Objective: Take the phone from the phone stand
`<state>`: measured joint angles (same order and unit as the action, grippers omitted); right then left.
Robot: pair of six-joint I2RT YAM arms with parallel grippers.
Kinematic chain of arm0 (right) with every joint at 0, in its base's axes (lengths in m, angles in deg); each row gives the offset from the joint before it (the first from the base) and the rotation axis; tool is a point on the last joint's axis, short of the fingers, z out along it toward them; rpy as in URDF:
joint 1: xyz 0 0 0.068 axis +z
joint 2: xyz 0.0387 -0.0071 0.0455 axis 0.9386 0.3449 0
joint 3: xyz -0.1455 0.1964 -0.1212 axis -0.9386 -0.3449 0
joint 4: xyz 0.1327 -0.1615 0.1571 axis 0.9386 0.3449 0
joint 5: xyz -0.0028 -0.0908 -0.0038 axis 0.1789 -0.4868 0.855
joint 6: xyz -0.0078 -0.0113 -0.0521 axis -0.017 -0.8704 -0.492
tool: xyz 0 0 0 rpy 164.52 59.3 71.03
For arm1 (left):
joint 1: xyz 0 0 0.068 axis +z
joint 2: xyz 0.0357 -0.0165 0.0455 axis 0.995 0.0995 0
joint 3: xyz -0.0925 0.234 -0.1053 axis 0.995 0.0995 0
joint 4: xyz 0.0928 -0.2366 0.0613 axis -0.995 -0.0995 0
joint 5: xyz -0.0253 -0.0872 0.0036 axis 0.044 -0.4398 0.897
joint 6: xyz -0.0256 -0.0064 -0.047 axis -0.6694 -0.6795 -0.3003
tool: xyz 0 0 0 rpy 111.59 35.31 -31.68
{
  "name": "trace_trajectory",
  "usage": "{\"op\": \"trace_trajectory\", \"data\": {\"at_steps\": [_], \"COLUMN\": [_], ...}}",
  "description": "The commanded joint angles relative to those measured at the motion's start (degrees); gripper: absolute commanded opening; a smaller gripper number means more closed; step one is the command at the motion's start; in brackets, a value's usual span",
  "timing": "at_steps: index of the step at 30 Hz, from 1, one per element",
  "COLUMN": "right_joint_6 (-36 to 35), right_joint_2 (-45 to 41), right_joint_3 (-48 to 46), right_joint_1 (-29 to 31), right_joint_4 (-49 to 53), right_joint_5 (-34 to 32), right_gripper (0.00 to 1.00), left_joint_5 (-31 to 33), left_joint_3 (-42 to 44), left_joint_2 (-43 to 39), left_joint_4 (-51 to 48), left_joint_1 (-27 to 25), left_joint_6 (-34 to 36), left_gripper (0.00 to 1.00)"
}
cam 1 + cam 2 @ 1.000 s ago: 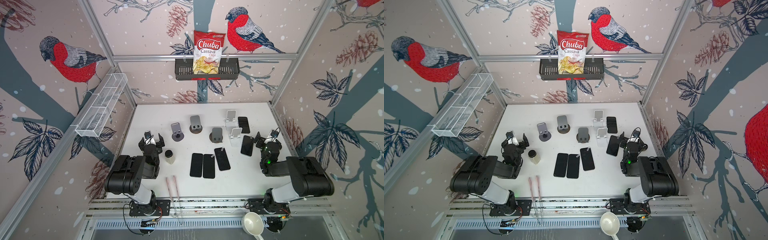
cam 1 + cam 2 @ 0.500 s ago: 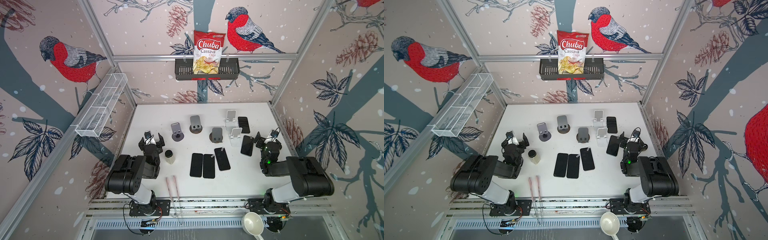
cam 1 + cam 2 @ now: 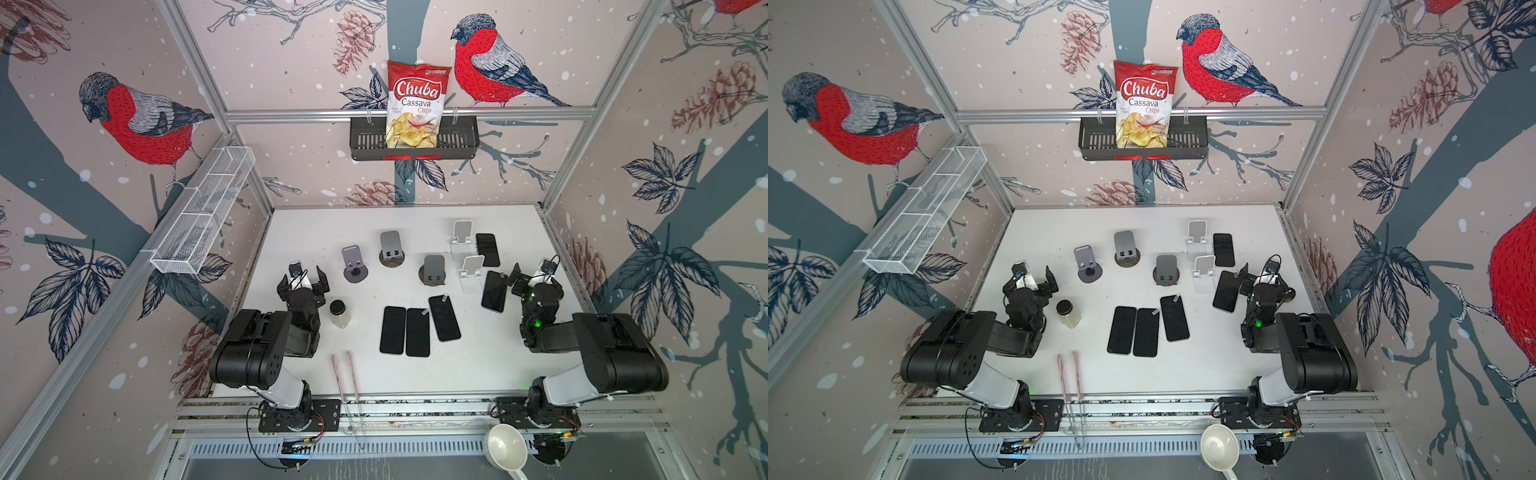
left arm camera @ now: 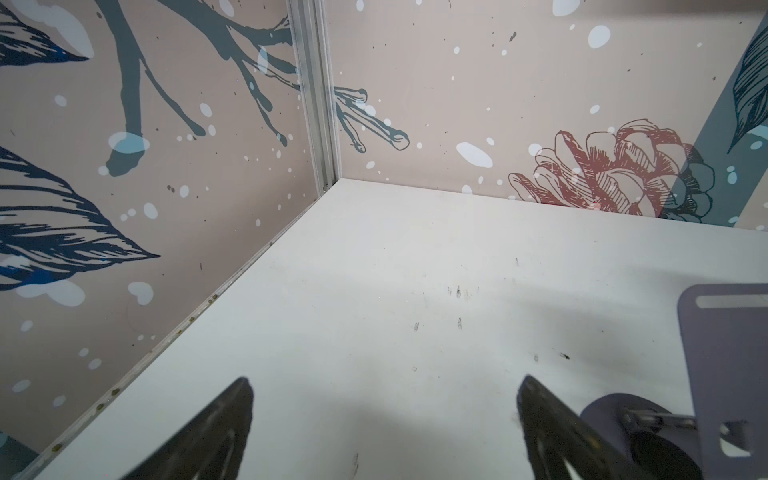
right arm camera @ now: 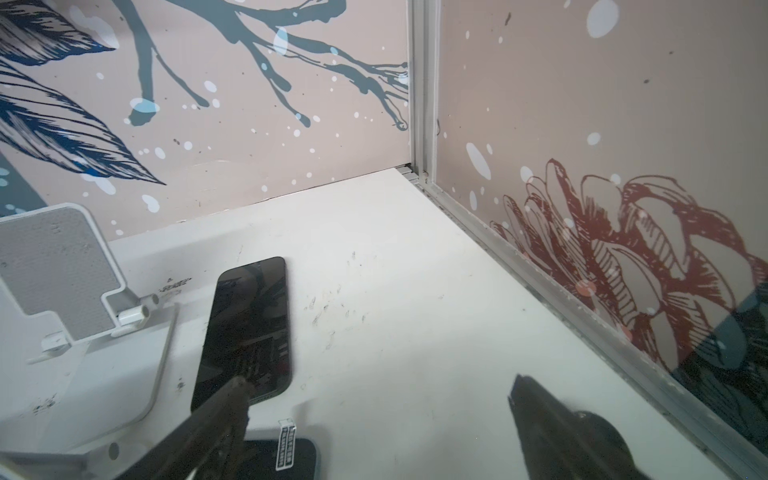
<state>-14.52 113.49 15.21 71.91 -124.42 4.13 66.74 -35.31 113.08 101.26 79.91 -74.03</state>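
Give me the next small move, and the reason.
Probably just retract to rest: every phone stand looks empty, the phones lie flat on the table, and the left gripper and right gripper are open, holding nothing.

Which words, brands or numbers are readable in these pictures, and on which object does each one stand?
"Chuba": on the chip bag in the black basket.
"Cassava Chips": same bag, under the brand.
Small print on the bag: too small to read.
The sticker on a phone: blurred, unreadable.
The faint print near the white stand: unreadable.
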Motion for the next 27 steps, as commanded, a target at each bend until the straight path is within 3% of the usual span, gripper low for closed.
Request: {"op": "trace_trajectory", "data": {"at_steps": [1, 2, 3, 5, 8, 27], "right_joint_6": [-3.0, -2.6, -1.5, -0.4, -0.1, -0.1], "right_joint_2": [-0.5, -0.6, -0.3, -0.3, -0.2, -0.1], "right_joint_3": [-0.4, 0.1, 0.7, 0.7, 0.6, 0.6], "right_joint_1": [-1.4, -1.5, -1.6, -1.1, -0.5, -0.5], "right_joint_4": [-2.0, -1.1, -0.3, -0.1, -0.4, -0.5], "right_joint_5": [11.5, 11.2, 8.8, 4.7, 1.8, 1.8], "right_gripper": [0.99, 0.99, 0.99, 0.99, 0.99, 0.99], "left_joint_5": [-13.6, -16.1, -14.6, -4.6, 1.2, 3.8], "left_joint_3": [1.0, 1.4, 1.2, -1.7, 0.2, -0.2], "left_joint_2": [-0.8, -0.4, -0.3, -0.2, 0.1, 0.3], "left_joint_4": [3.5, 5.0, 4.8, -0.5, 3.7, 3.4], "left_joint_1": [0.5, 1.1, 1.1, 1.2, 0.8, -0.5], "left_joint_6": [4.2, 4.6, 4.1, 0.2, -0.9, -0.1], "left_gripper": [0.98, 0.98, 0.98, 0.98, 0.98, 0.99]}}
